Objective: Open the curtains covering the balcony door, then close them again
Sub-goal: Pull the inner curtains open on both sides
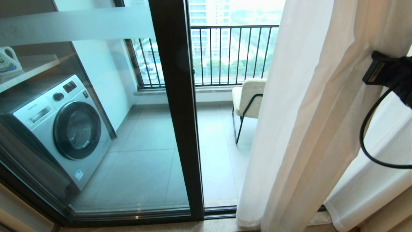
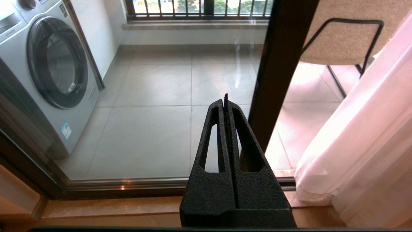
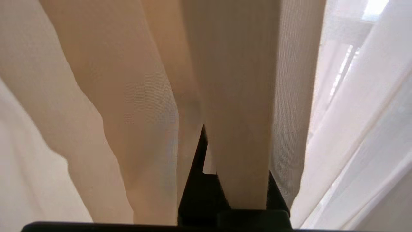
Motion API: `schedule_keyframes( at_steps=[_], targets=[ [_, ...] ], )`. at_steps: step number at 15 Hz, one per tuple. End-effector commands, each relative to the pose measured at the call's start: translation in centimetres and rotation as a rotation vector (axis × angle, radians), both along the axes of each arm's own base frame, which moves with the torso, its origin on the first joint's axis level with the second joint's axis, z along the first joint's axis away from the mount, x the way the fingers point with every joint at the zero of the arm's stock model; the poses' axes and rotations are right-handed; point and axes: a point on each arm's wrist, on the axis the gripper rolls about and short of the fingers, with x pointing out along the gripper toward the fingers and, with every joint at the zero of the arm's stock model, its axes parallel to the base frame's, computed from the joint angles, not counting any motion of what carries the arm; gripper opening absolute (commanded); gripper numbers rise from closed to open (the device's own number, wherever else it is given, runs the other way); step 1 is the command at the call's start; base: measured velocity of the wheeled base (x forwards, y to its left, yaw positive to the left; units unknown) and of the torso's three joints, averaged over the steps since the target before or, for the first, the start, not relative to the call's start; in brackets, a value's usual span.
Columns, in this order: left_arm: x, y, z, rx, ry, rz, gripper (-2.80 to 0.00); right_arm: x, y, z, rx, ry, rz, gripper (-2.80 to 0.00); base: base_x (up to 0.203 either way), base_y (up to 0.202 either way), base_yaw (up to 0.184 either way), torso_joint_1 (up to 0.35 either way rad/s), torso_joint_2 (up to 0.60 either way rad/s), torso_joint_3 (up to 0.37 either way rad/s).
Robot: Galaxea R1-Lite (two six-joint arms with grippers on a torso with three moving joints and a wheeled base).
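Behind the curtains [image 1: 305, 129] pinched by the right tool [image 3: 206, 141], a chair [image 1: 249, 96] stands.

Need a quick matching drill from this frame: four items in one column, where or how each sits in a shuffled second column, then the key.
Column 1
1. washing machine
2. chair
3. curtains
4. left gripper

Column 2
A. bunched at the right side of the balcony door
B. shut, holding nothing, facing the glass
C. behind the glass, on the left of the balcony
D. on the balcony near the railing, partly hidden by fabric

Pairs: 1-C, 2-D, 3-A, 4-B
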Motion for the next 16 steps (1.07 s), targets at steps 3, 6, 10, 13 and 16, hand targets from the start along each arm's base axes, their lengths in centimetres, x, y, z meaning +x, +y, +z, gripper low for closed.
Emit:
schedule_keyframes(
  at_steps=[3, 6, 10, 13, 16],
  targets=[
    [0.0, 0.0, 0.0, 0.0, 0.0, 0.0, -2.8, 0.23, -0.01, 0.17, 0.001, -0.011, -0.003, -2.8, 0.0, -0.189, 0.001, 0.001, 0.0, 0.002],
    [0.0, 0.0, 0.0, 0.0, 0.0, 0.0, -2.8, 0.23, -0.01, 0.17, 0.001, -0.012, -0.003, -2.8, 0.0, -0.19, 0.001, 0.002, 0.0, 0.003],
    [0.0, 0.0, 0.0, 0.0, 0.0, 0.0, -2.8, 0.18, -0.01, 0.21, 0.001, -0.013, -0.003, -2.8, 0.0, -0.188, 0.0, 0.003, 0.0, 0.002],
    [0.0, 0.0, 0.0, 0.0, 0.0, 0.0, -2.8, 0.18, -0.01, 0.21, 0.001, -0.013, -0.003, -2.8, 0.0, -0.188, -0.001, -0.001, 0.0, 0.003],
    [0.0, 0.0, 0.0, 0.0, 0.0, 0.0, -2.8, 0.19, -0.01, 0.2, 0.001, -0.012, -0.003, -2.8, 0.0, -0.187, -0.001, 0.001, 0.0, 0.0]
  ],
)
